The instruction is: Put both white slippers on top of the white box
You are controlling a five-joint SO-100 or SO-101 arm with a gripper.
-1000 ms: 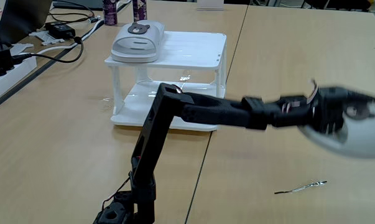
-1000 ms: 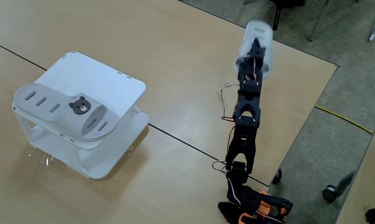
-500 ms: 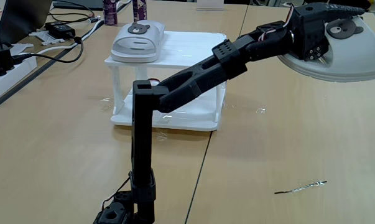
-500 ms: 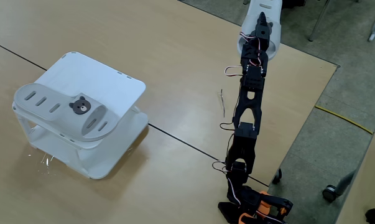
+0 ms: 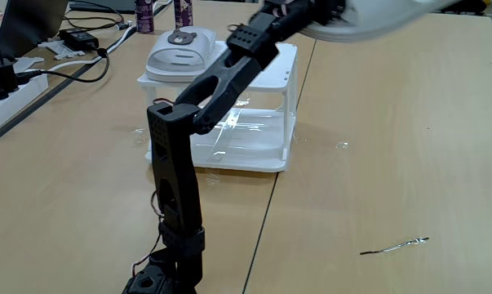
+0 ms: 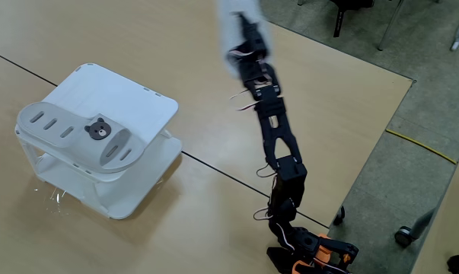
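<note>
In a fixed view from the arm's base, a power strip and black cables lie at the far left of the worktop, well left of the box. Two purple bottles stand behind the box's left corner. One slipper lies flat on the left part of the box top, its bear badge at the far end. The box's glossy lower shelf reflects light. The black arm rises in front of the box and reaches up and right across it. The second slipper is a blurred white shape at the top edge, in the air, above and right of the box. The fingers are hidden there, so whether they are closed cannot be told from this view. A thin wire lies on the worktop well right of the box, toward the near edge.

In a fixed view from above, the box sits at the left with a slipper along its near-left edge, the bear badge facing up. Right of the box, the arm stretches up from its base. At its tip a blurred white slipper hangs in the air, up and right of the box; the gripper is smeared against it and seems to hold it. Grey floor and a chair base lie beyond the worktop's right edge.
</note>
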